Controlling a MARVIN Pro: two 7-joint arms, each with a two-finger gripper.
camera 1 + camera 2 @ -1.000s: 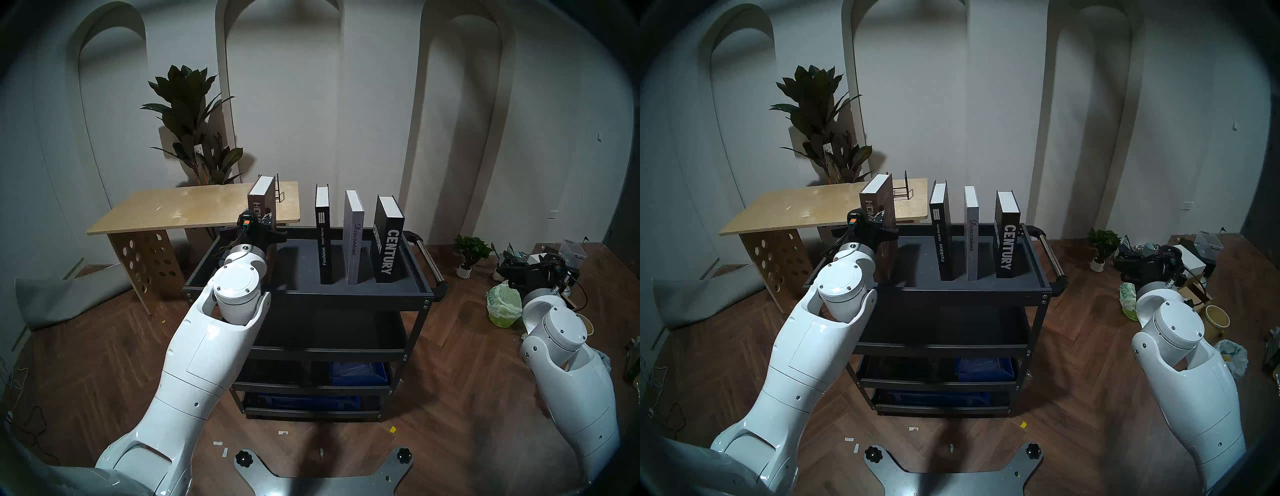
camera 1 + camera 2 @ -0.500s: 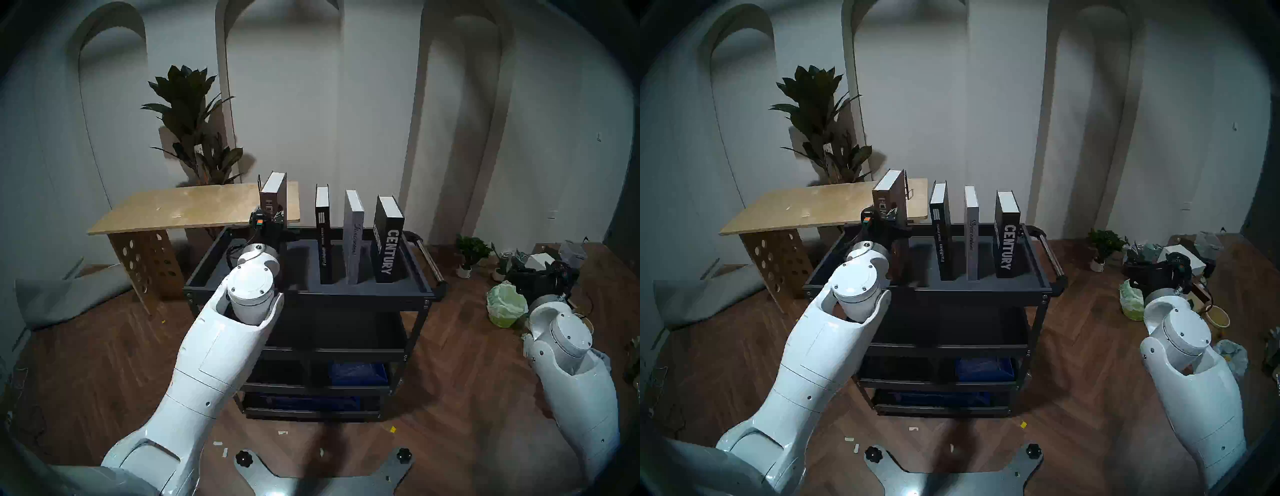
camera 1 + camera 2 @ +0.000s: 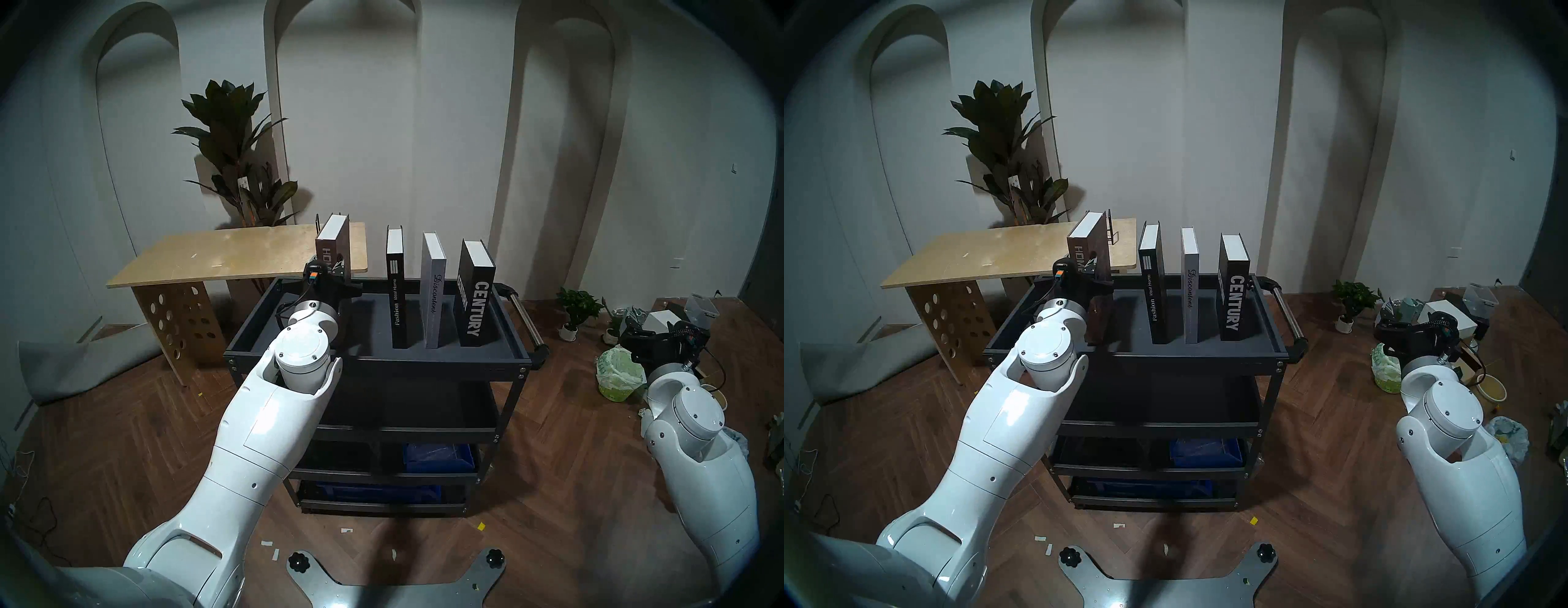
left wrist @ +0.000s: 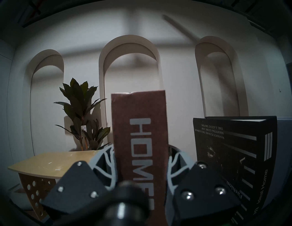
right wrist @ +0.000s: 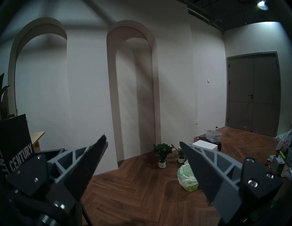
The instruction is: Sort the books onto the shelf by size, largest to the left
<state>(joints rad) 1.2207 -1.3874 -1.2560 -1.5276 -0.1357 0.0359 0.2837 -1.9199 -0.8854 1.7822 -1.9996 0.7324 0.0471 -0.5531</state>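
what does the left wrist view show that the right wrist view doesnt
Only the left wrist view: the left gripper shut on the brown HOMES book, the black Fashion Ideal Home book beside it, the plywood table and the whole tall plant.

Only the right wrist view: the open right gripper, the CENTURY book, the grey double door and floor clutter.

Both: the white arched wall.

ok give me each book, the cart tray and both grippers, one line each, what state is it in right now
Brown HOMES book: upright, clamped at the spine by the left gripper.
Black Fashion book: upright on the tray, free.
Grey Discontent book: upright, free.
Black CENTURY book: upright, rightmost, free.
Cart tray: holds the three free books; whether HOMES rests on it cannot be told.
Left gripper: shut on HOMES.
Right gripper: open, empty, away from the cart.
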